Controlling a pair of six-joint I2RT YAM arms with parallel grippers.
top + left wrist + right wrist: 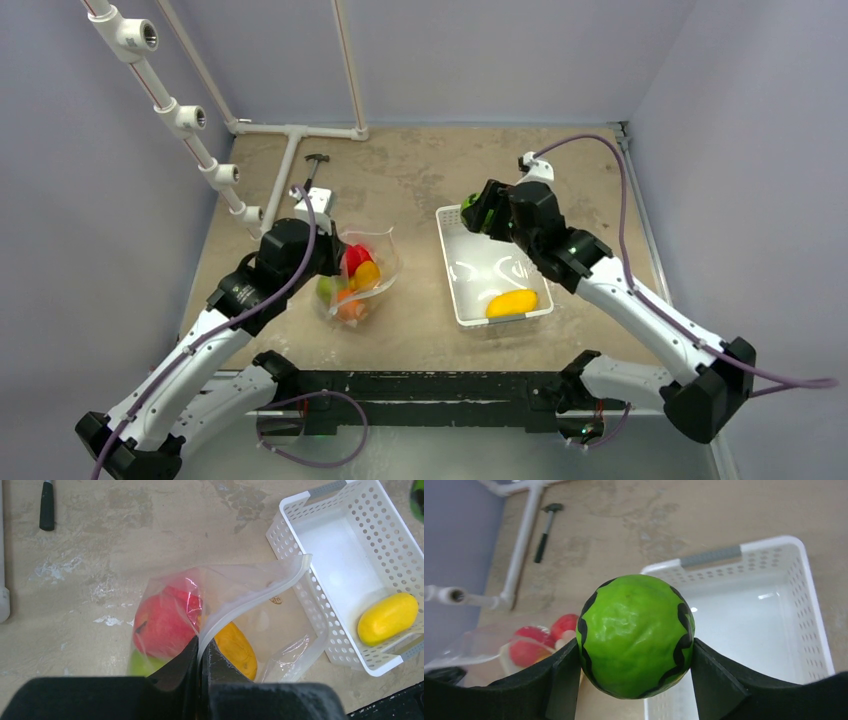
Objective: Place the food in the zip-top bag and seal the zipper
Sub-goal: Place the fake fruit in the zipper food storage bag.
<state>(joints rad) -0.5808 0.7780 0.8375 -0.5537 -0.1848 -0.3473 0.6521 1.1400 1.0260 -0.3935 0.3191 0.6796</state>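
Wide shot first: the table (420, 180), with the white basket (452, 270) right of centre and the zip-top bag (385, 255) just to its left, mouth gaping toward the basket. The bag is soft, crinkly film, so it will sag and fold wherever it is not held. The stiff mouth strip is the sensible place to take it, and that is where the left gripper (201, 647) has it, jaws pressed together on the zipper (260, 592), whose clear lip arches up and away from the fingers. Over to the right gripper (634, 650): its jaws stand wide but are clamped on a green striped fruit (636, 630), round and glossy, likely light and slippery, so a grip across its widest part looks right. From above, that fruit (467, 205) sits over the basket's far left corner, well apart from the bag mouth; how high it hangs is hard to judge from this angle. Inside the bag, a red fruit (160, 625) and an orange fruit (237, 647) lie against the film just beyond the left fingers, with something green showing under the red one. One yellow fruit (388, 618) lies alone in the basket's near end.
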